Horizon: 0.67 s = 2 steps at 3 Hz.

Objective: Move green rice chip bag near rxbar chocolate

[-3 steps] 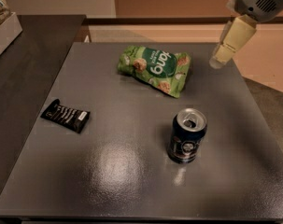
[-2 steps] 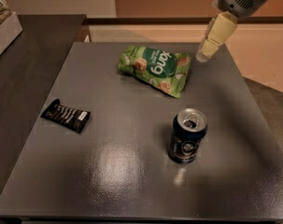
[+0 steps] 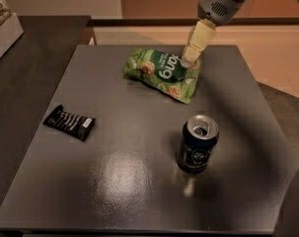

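The green rice chip bag (image 3: pixel 164 74) lies flat at the far middle of the grey table (image 3: pixel 124 181). The gripper (image 3: pixel 188 59) comes down from the top right and its cream tip is over the bag's right end. The rxbar chocolate (image 3: pixel 69 123), a small black wrapper with white text, lies on the left side of the table, well apart from the bag.
A dark blue drink can (image 3: pixel 198 143), opened, stands upright on the right of the table in front of the bag. A dark counter (image 3: pixel 25 58) lies on the left with a box (image 3: pixel 1 19) at its far corner. The table's right edge borders the floor.
The gripper has moved left and down, from beyond the bag's right side to over the bag's right end. The bag, bar and can have not moved.
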Each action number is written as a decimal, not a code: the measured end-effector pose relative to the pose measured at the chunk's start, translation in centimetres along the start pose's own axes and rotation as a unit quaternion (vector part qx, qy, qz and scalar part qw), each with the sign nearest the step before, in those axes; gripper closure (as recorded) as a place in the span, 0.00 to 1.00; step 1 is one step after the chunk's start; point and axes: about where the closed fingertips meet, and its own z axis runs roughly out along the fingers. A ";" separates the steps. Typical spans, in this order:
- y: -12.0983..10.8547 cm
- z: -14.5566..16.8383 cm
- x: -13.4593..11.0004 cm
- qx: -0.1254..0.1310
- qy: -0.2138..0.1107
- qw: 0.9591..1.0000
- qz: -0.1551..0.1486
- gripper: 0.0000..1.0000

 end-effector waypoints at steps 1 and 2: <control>0.8 2.0 -1.6 -0.019 0.006 1.000 -0.008 0.00; 1.9 3.8 -3.2 -0.035 0.013 0.999 -0.017 0.00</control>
